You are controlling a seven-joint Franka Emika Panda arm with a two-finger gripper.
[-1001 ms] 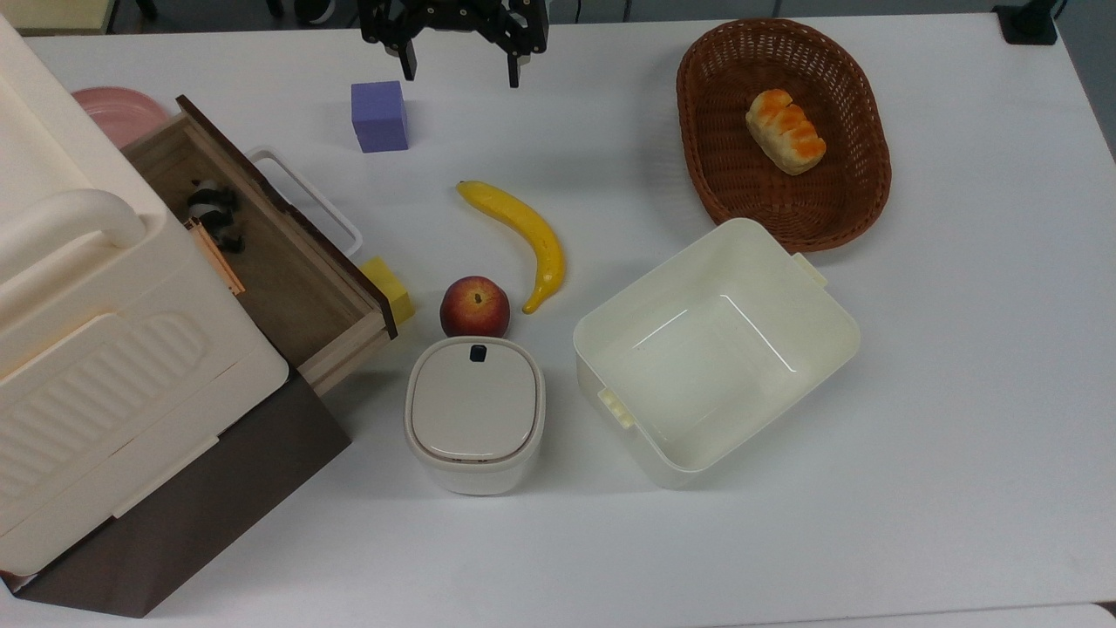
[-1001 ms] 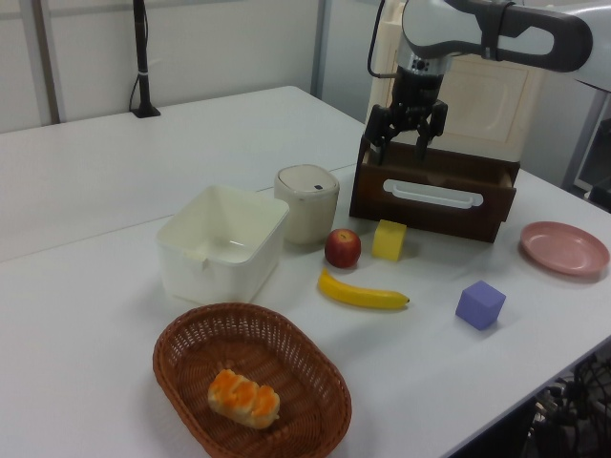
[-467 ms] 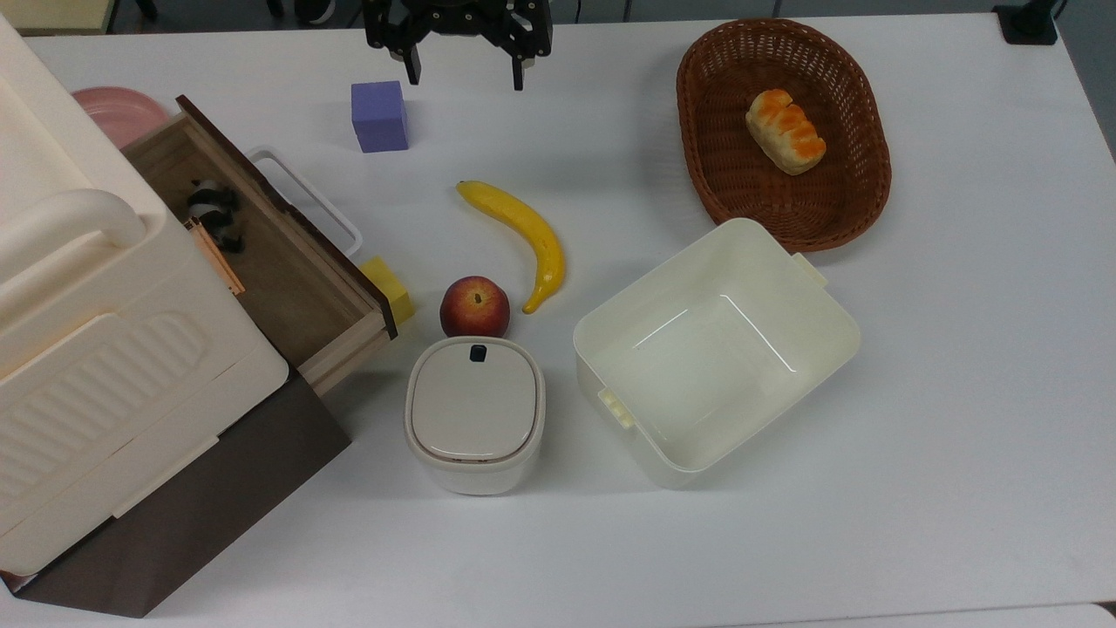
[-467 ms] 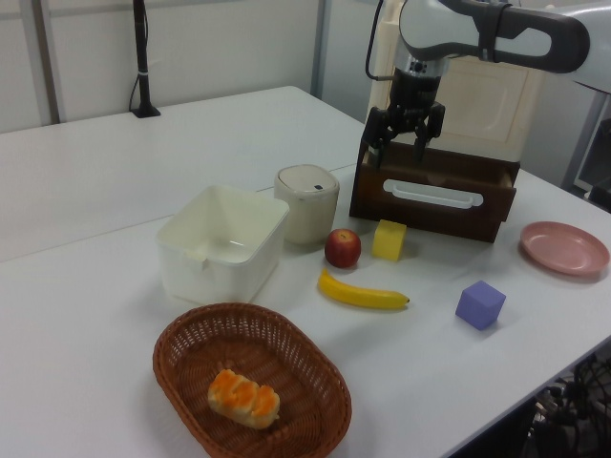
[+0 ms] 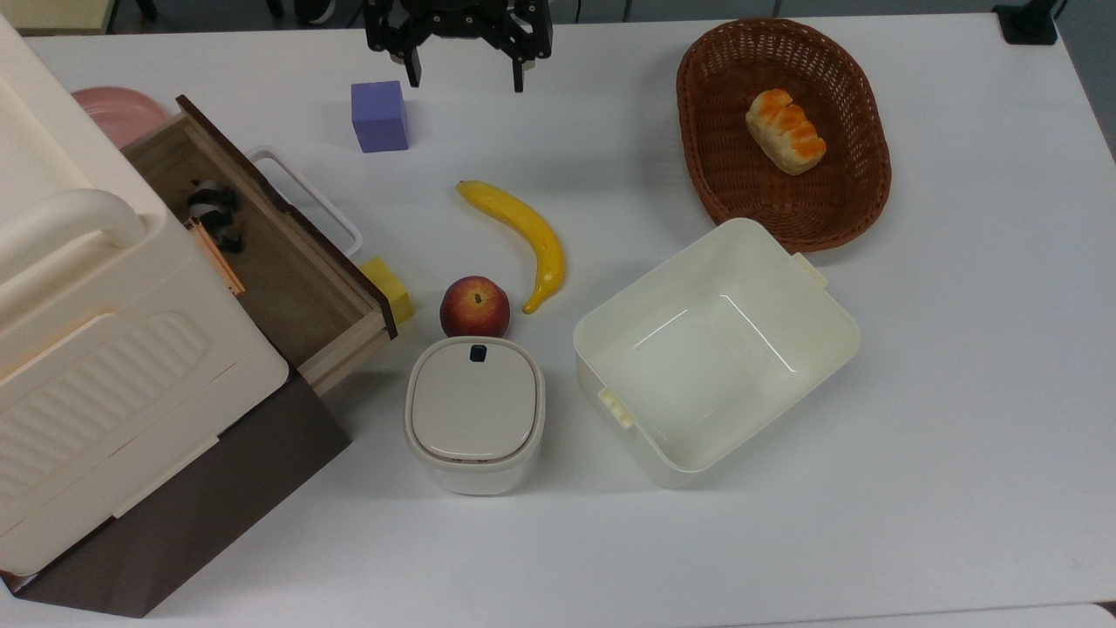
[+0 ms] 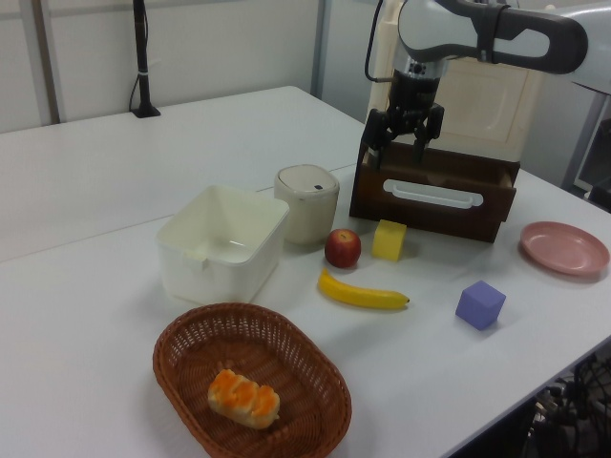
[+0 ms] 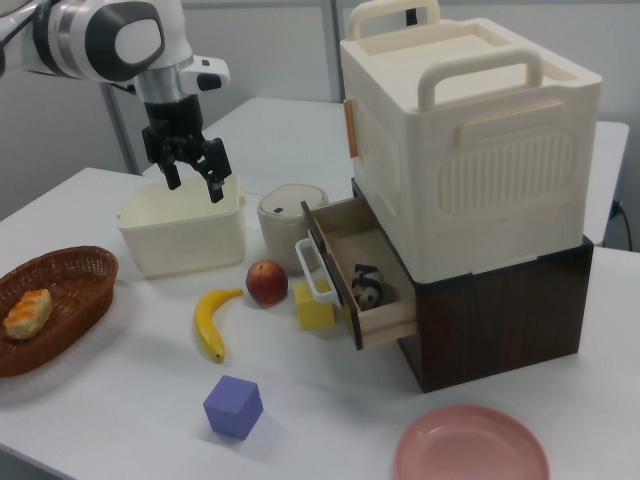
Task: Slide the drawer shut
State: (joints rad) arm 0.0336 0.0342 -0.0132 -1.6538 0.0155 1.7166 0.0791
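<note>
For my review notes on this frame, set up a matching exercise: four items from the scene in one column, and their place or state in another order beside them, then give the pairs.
Things:
1. drawer
2. bread roll
3. purple cube
4. gripper

Places or states:
A. lying in the wicker basket
B. open, held in the air above the table
C. pulled out of the dark brown cabinet, with a small black-and-white item inside
D. alone on the table, in the right view in front of the banana

Pairs: 1-C, 2-A, 3-D, 4-B
</note>
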